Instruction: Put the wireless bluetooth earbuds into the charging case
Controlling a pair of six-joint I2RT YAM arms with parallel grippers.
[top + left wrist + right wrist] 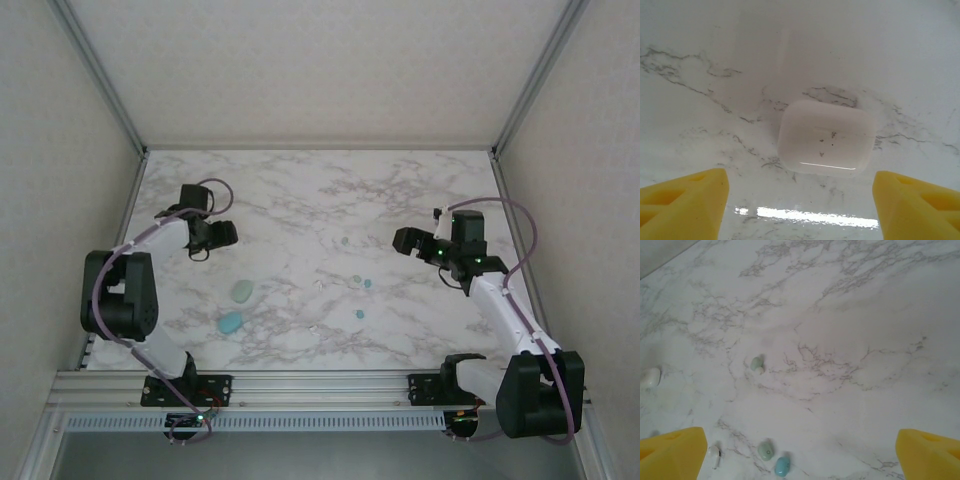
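A closed white charging case (826, 137), a rounded square, lies flat on the marble just ahead of my left gripper (800, 210). That gripper stands open, its yellow fingertips (685, 205) apart, and nothing lies between them. My left gripper (215, 235) is at the table's far left. My right gripper (410, 240) hovers open at the right, over bare marble (800, 460). Earbuds lie scattered at mid-table: a pale green one (757, 363) ahead, another green one (766, 450), a teal-blue one (782, 466) and a whitish one (714, 456) near its left finger. From above, small buds (356, 280) (360, 314) dot the centre.
Two oval cases lie left of centre, one pale green (242, 290) and one teal (231, 322). Another small white piece (650, 377) sits at the far left of the right wrist view. Walls and frame posts (110, 80) bound the marble table (300, 200).
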